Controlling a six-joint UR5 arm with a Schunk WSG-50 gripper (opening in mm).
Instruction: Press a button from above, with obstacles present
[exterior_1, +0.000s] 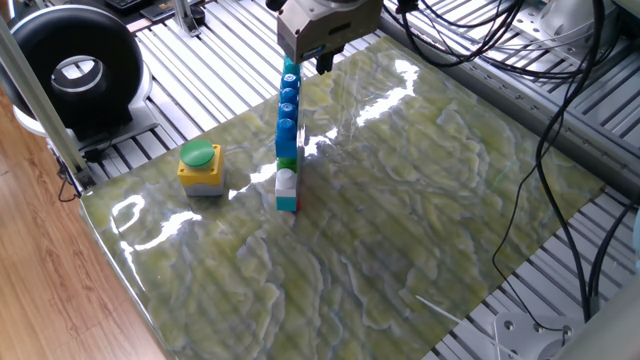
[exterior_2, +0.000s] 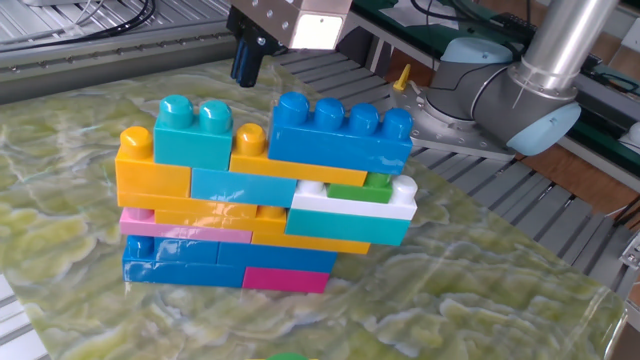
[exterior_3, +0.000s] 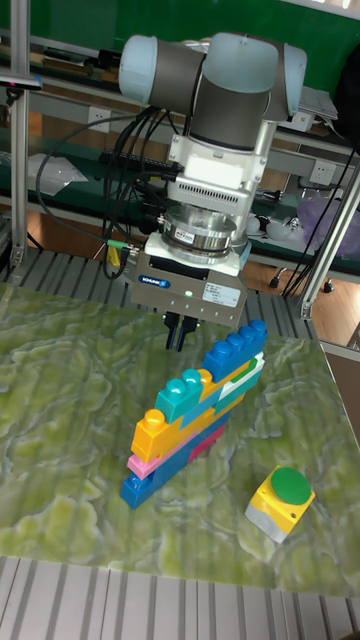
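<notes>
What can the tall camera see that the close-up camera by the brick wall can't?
The tall fixed view shows the green button whole, on the table on one side of the brick wall, with the gripper hanging on the other side. Only the other fixed view shows the wall up close, including its bottom pink brick. Both show the wall, the gripper and the marbled table.
</notes>
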